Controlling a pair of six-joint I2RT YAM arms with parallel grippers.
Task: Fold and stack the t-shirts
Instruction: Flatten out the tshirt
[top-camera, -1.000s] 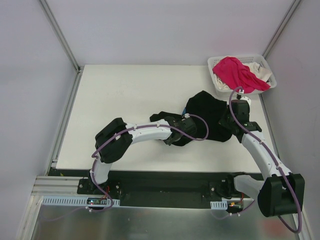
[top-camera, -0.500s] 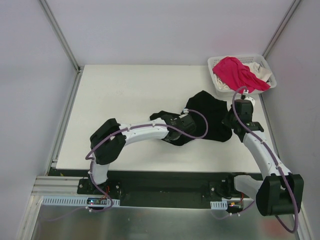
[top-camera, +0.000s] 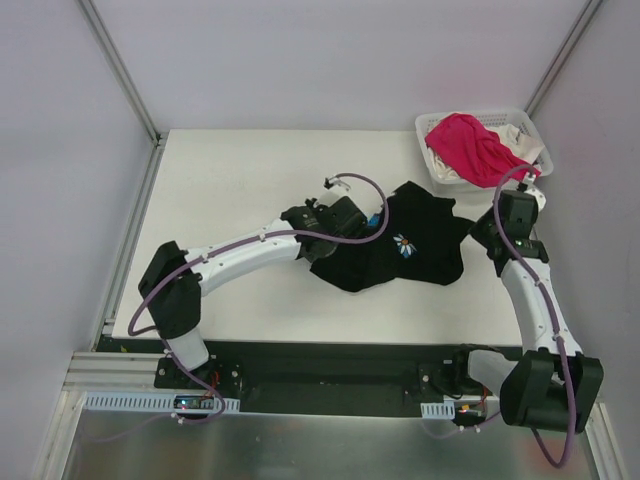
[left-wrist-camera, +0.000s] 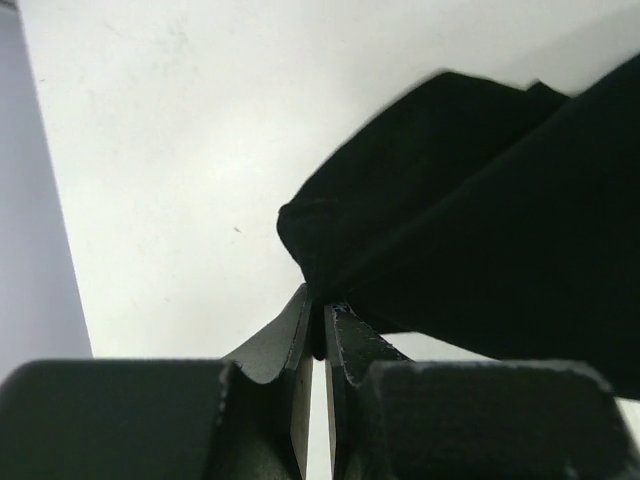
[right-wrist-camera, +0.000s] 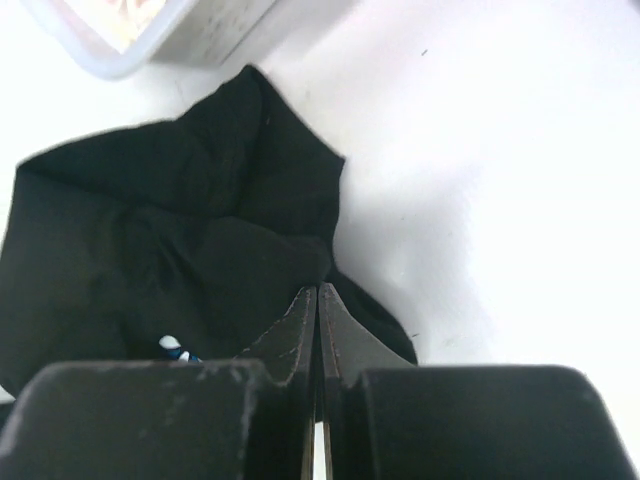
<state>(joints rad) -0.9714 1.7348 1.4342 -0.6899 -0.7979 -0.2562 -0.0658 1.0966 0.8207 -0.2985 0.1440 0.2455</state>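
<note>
1. bases of both arms sit at the near edge of the white table (top-camera: 250, 180). the left arm reaches out toward the middle and the right arm runs up the right side.
2. left gripper (left-wrist-camera: 318, 312) is clamped tight on a bunched corner of the black t-shirt (top-camera: 425, 262), at the shirt's left end. in the wrist view the dark cloth spreads away up and to the right of the pinch.
3. right gripper (right-wrist-camera: 317, 298) is closed as well, its fingertips pinching a fold at the shirt's right edge.
4. black t-shirt lies crumpled on the right half of the table, stretched between the two grippers. a white-and-blue daisy print (top-camera: 404, 244) faces up near its middle.
5. white lattice basket (top-camera: 482, 113) stands at the far right corner, just beyond the black t-shirt and not touching it.
6. pink t-shirt (top-camera: 468, 148) is heaped in the basket and drapes over its near rim. a white t-shirt (top-camera: 522, 146) shows partly beside and under the pink one.
</note>
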